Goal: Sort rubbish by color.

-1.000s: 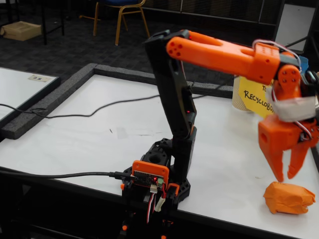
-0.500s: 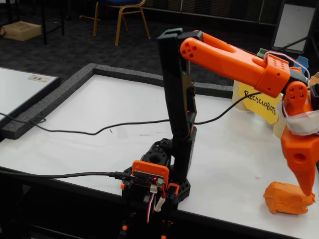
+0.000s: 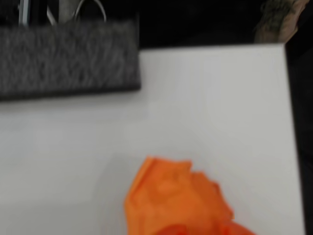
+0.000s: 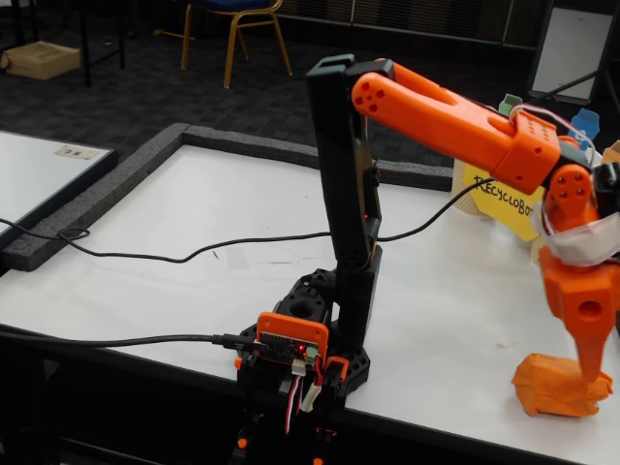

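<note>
One orange wad (image 4: 557, 386) on the table (image 4: 194, 252) — pincer (image 4: 588, 376) pressed onto it, grip unclear.

The wrist view is blurred; the orange wad (image 3: 178, 200) runs off its bottom edge, the hand (image 4: 591, 380) perhaps touching it.

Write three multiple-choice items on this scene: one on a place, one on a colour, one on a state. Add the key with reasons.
1. Where does the paper wad lie in the fixed view?
A. near the table's front right edge
B. on the chair
C. beside the arm's base

2. What colour is the wad?
A. green
B. blue
C. orange

3. Where is the gripper?
A. raised high above the table
B. down at the wad
C. over the yellow sign

Key: 1 A, it sits low right by the table edge. 2 C, orange in both views. 3 B, its tip reaches the wad's right side.
</note>
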Robot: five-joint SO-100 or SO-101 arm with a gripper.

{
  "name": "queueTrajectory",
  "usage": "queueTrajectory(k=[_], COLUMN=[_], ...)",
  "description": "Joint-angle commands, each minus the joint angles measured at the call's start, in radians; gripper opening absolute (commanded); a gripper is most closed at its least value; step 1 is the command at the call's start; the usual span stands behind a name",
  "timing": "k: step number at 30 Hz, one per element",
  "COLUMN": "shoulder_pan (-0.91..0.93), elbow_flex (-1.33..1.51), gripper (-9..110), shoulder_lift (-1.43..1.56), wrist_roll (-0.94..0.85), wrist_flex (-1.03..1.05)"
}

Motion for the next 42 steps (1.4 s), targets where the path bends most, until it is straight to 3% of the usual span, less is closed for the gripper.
queueTrajectory(k=[1,7,13,16,19,22,29,42], shoulder_pan=[-0.043,-0.049,-0.046,-0.058,-0.075,-0.08,-0.118,-0.324], elbow_flex=[0.008,0.035,0.037,0.037,0.046,0.048,-0.014,-0.592], gripper=[11,25,28,23,6,1,0,0], shoulder_lift=[0.005,-0.014,-0.035,-0.041,-0.048,-0.048,-0.043,-0.028], wrist_roll=[-0.043,-0.043,-0.043,-0.043,-0.032,-0.031,0.014,0.431], wrist_flex=[-0.025,-0.023,-0.029,-0.031,-0.054,-0.075,-0.067,0.37])
